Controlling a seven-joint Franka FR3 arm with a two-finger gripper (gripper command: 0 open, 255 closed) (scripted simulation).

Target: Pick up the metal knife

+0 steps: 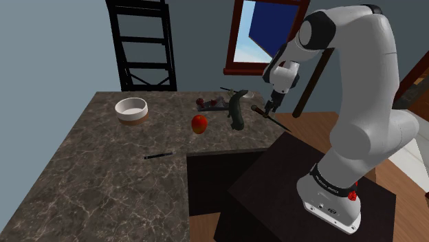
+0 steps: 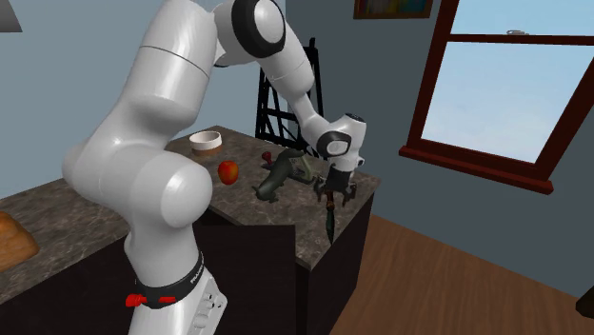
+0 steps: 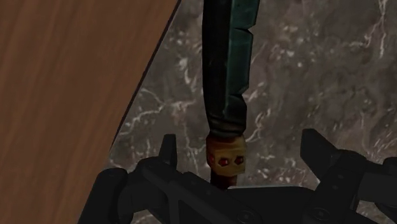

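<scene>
The knife (image 3: pixel 227 83) has a dark greenish blade and a gold guard set with red stones. It lies along the marble counter (image 1: pixel 103 172), close to the edge beside the wooden floor. My gripper (image 3: pixel 242 153) is open just above the knife. One black finger (image 3: pixel 168 153) stands on each side of the handle, with wide gaps and no contact. In the shoulder view the gripper (image 1: pixel 269 105) hangs over the knife (image 1: pixel 275 120) at the counter's right edge. In the second exterior view the knife (image 2: pixel 328 217) points toward the counter's near edge below the gripper (image 2: pixel 331 190).
A dark green vase-like thing (image 1: pixel 237 110) lies just left of the knife, with small red items (image 1: pixel 201 102) behind it. A red apple (image 1: pixel 199 124), a white bowl (image 1: pixel 131 110) and a thin dark stick (image 1: pixel 159 155) sit further left. My stand (image 1: pixel 309 199) is below the counter corner.
</scene>
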